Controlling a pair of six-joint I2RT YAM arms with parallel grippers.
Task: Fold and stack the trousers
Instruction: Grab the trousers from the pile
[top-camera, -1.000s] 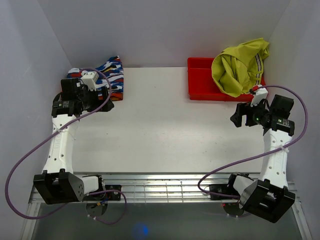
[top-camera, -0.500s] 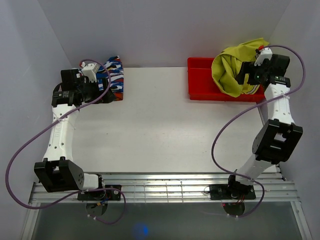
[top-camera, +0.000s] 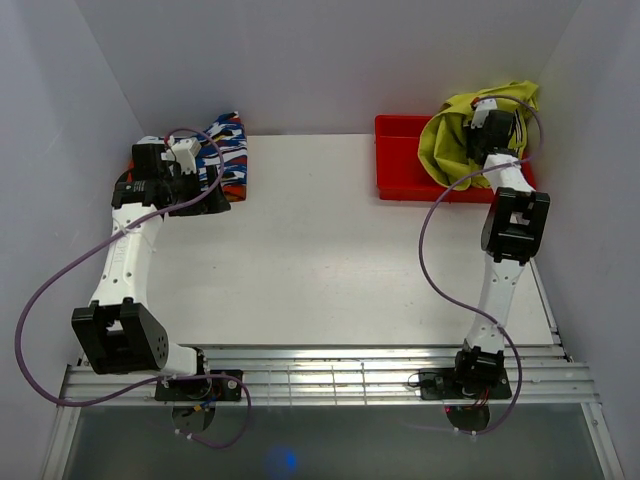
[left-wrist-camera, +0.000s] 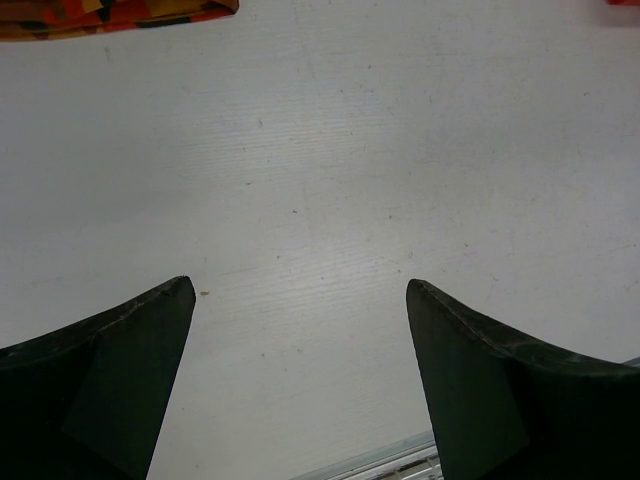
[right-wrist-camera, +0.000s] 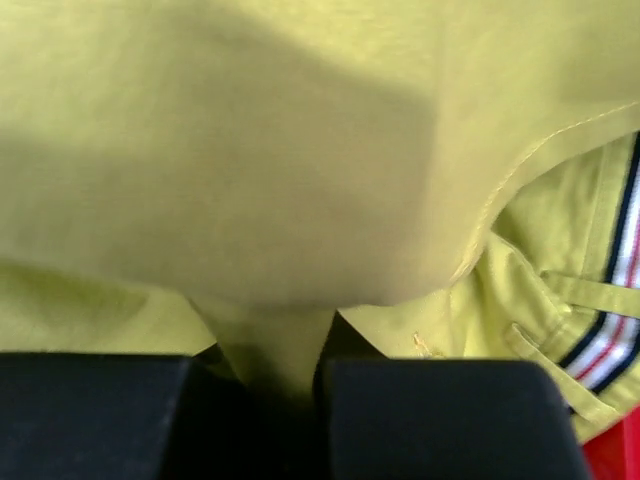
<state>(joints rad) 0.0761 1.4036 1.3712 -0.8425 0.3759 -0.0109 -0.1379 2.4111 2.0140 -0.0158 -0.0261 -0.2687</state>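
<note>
The yellow-green trousers (top-camera: 455, 145) lie bunched in the red bin (top-camera: 400, 165) at the back right. My right gripper (top-camera: 487, 130) is pressed into the pile from above and shut on a pinched fold of the trousers (right-wrist-camera: 270, 340). In the right wrist view the cloth fills the frame, and the dark-and-white striped band (right-wrist-camera: 610, 300) shows at the right. My left gripper (left-wrist-camera: 300, 330) stands open over bare white table, nothing between its fingers (left-wrist-camera: 120, 380). It hovers near the back left (top-camera: 205, 190), beside the folded patterned garment.
A folded blue, white, black and orange garment (top-camera: 225, 150) lies at the back left, its edge at the top of the left wrist view (left-wrist-camera: 110, 15). White walls enclose the table on three sides. A metal rail (top-camera: 320, 375) runs along the near edge.
My right arm reached from beside the bin up over it into the trousers, and its gripper closed from open onto the cloth. The left arm shifted slightly toward the back.
</note>
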